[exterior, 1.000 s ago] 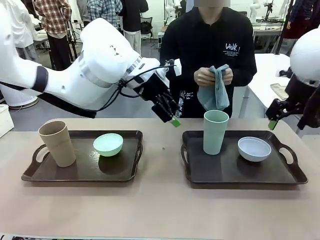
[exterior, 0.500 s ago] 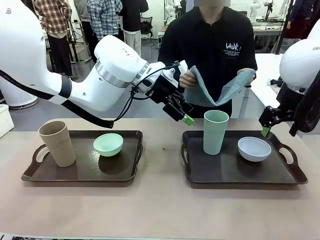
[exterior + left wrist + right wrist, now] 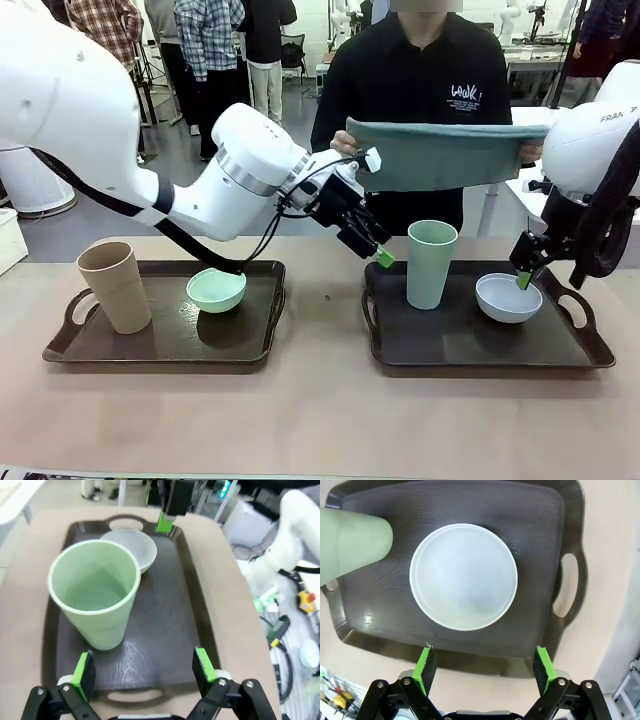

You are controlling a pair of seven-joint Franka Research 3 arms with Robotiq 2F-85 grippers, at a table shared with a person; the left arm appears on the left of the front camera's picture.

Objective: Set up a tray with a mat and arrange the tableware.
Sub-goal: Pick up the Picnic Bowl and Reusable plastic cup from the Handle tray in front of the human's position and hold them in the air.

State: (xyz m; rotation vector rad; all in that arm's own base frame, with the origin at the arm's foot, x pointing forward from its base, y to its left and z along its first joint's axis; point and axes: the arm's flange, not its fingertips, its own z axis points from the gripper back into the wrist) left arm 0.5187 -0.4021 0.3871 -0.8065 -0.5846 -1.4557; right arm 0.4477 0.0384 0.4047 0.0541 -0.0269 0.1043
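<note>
Left gripper [image 3: 381,256] hangs with its green-padded fingers [image 3: 82,670] spread wide and nothing between them, over the left end of the dark brown plastic tray with cut-out handles [image 3: 455,340] on the robot's right side. In the left wrist view the tall pale green handleless cup [image 3: 95,597] stands upright on that tray just ahead of those fingers. The small round white bowl [image 3: 508,296] sits on the same tray beside the cup. The right gripper [image 3: 523,279] hovers low over the bowl, also opened wide and empty, and in the right wrist view the bowl lies ahead of the gap between its pads. On the matching dark brown tray [image 3: 160,345] to the robot's left stand the tall tan handleless cup [image 3: 114,285] and the small round mint green bowl [image 3: 216,288], apart from each other. Across the table a person [image 3: 420,70] holds a teal cloth mat [image 3: 440,152] stretched out flat by its upper corners, above the pale green cup and well clear of both trays
</note>
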